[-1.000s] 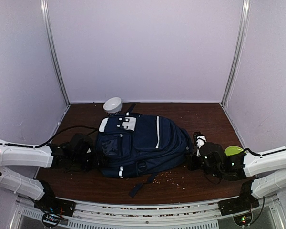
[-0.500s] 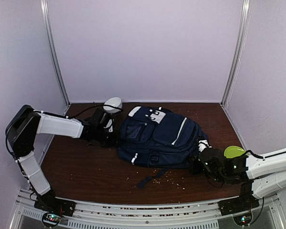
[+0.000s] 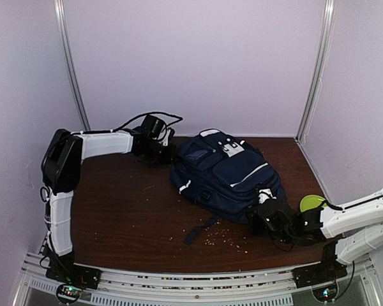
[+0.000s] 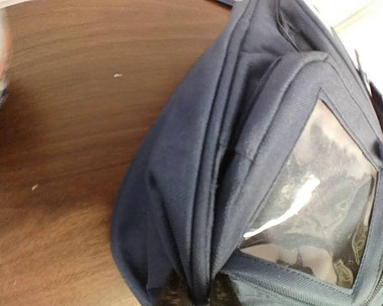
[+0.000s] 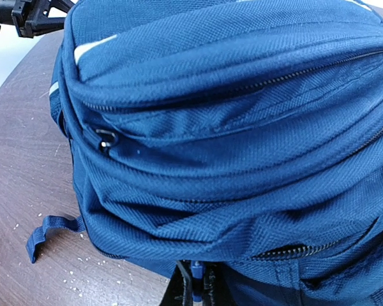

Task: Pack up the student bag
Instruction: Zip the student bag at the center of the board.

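Navy student bag (image 4: 198,159) on brown table (image 4: 64,127)

A dark brown wood-grain bench (image 3: 115,217) forms the floor of a small booth. Three plain walls close it in: the back wall (image 3: 191,64), the left wall (image 3: 19,95) and the right wall (image 3: 364,95), all pale with a lilac cast. Two thin metal posts (image 3: 73,70) stand in the rear corners, leaning slightly outward in the top view. A ribbed metal rail (image 3: 191,282) runs along the near edge. Small pale crumbs (image 3: 226,239) lie scattered on the wood near the front. The light is soft and even, with only faint shadows.
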`<move>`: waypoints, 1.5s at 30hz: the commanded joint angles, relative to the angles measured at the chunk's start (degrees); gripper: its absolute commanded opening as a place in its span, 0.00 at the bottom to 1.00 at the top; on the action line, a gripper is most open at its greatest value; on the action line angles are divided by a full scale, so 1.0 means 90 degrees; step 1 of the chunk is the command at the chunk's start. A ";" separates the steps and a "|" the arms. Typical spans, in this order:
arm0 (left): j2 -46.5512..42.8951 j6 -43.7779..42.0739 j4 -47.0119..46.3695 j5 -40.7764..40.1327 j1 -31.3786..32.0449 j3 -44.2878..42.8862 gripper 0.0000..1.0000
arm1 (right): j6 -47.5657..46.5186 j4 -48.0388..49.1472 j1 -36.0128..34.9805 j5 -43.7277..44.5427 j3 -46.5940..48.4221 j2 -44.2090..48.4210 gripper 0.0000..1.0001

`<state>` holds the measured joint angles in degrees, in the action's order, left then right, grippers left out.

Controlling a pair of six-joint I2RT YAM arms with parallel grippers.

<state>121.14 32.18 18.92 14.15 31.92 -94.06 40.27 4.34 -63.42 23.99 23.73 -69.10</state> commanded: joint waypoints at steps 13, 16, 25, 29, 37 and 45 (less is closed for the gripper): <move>-0.3393 0.3682 -0.1984 -0.2012 0.2250 0.3586 0.98 | -0.0343 0.0774 -0.0083 -0.0306 0.0286 -0.0278 0.00; -0.2894 0.4328 -0.2147 -0.1652 0.2654 0.3268 0.95 | -0.0371 0.0793 -0.0088 -0.0304 0.0302 -0.0324 0.00; -0.1986 0.5321 -0.2755 -0.1141 0.3059 0.2958 0.92 | -0.0461 0.0856 -0.0089 -0.0556 0.0316 -0.0412 0.00; -0.1792 0.5391 -0.2790 -0.0961 0.3145 0.2891 0.87 | -0.0475 0.0885 -0.0104 -0.0602 0.0274 -0.0343 0.00; -0.1871 0.5744 -0.2932 -0.0773 0.3413 0.3450 0.77 | -0.0521 0.0817 -0.0124 -0.0597 0.0315 -0.0281 0.00; -0.1430 0.5932 -0.3284 -0.0561 0.3457 0.3489 0.85 | -0.0517 0.0871 -0.0165 -0.0636 0.0379 -0.0376 0.00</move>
<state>106.21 84.31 -6.20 8.21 63.11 -62.37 36.29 10.09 -64.10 19.33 24.95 -72.53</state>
